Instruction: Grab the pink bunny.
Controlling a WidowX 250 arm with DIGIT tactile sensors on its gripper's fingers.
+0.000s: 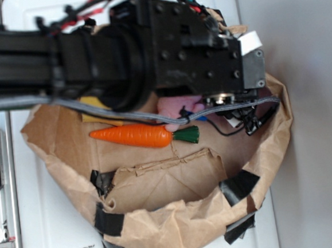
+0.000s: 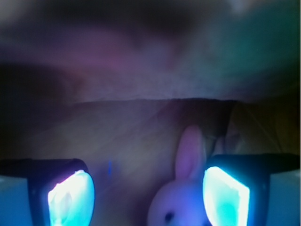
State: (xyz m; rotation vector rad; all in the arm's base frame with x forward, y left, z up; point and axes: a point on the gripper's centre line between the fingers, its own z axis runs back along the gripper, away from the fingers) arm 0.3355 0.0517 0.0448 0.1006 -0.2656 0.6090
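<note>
Paper bag (image 1: pixel 162 216) lies open, holding an orange carrot (image 1: pixel 133 136) and the pink bunny (image 2: pixel 181 202). Gripper (image 2: pixel 148 195) fingers stand spread, the bunny between them beside the right pad (image 2: pixel 225 197).

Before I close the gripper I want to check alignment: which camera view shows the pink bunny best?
The wrist view: the pink bunny shows its face and an upright ear between the glowing fingers, nearer the right-hand one. The exterior view shows only a pink patch under the arm.

Pink bunny (image 2: pixel 181 197) between spread fingers (image 2: pixel 70 195), nearer the right.
</note>
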